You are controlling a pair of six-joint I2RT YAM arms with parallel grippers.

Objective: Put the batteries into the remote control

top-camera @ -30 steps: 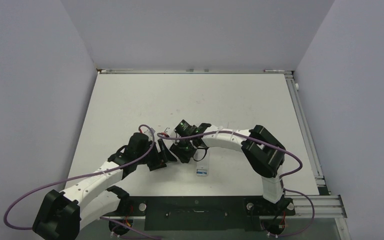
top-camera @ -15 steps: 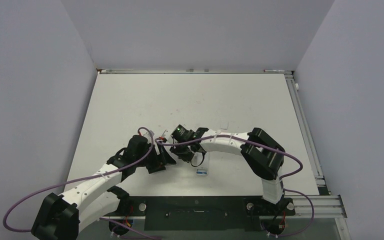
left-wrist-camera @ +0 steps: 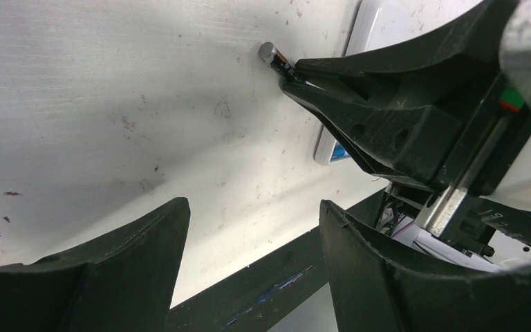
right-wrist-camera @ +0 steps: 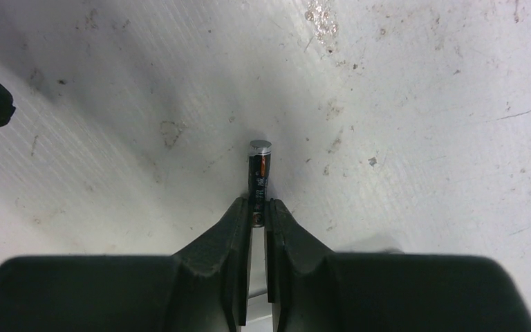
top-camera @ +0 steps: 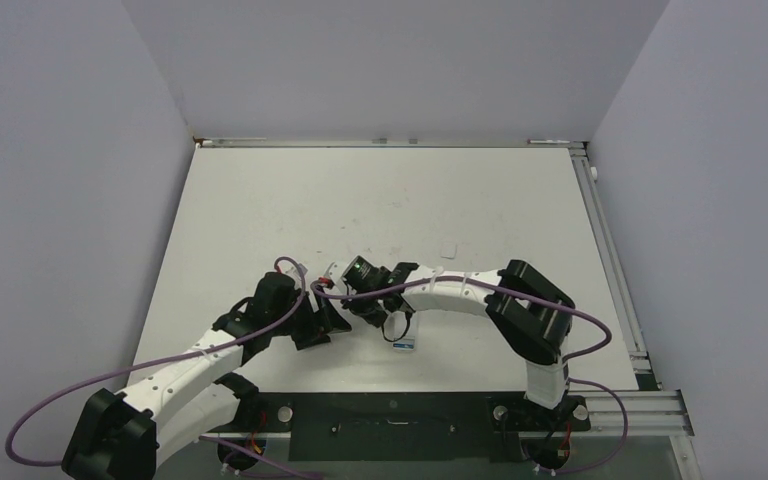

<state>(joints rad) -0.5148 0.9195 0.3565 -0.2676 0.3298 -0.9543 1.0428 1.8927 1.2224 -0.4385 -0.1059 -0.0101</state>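
Right gripper (right-wrist-camera: pixel 258 207) is clamped on the dark battery (right-wrist-camera: pixel 259 169). In the right wrist view the two black fingertips pinch the near end of the cell, and the rest sticks out straight ahead of them. The battery has a black jacket, an orange band near the front and a silver cap at the far end. A line of small pale print runs along the jacket, too fine to read.

In the left wrist view the same battery (left-wrist-camera: pixel 274 57) pokes out of the right gripper (left-wrist-camera: pixel 292 72) with its silver cap low against the white table (left-wrist-camera: pixel 110 104). Whether the cap touches the surface or sits just above it cannot be told.

Remote control (left-wrist-camera: pixel 380 21) lies flat on the table just behind the right gripper's fingers, which cover its middle. It shows as a white body with a small blue patch at the near end. Any lettering on that patch is unreadable. From the top camera the remote control (top-camera: pixel 406 335) sits near the front edge of the table, just to the right of the two grippers.

Left gripper (left-wrist-camera: pixel 252 207) hovers close beside, its fingers spread apart with only bare table between them. Table surface is scuffed and speckled with small dark and reddish marks.
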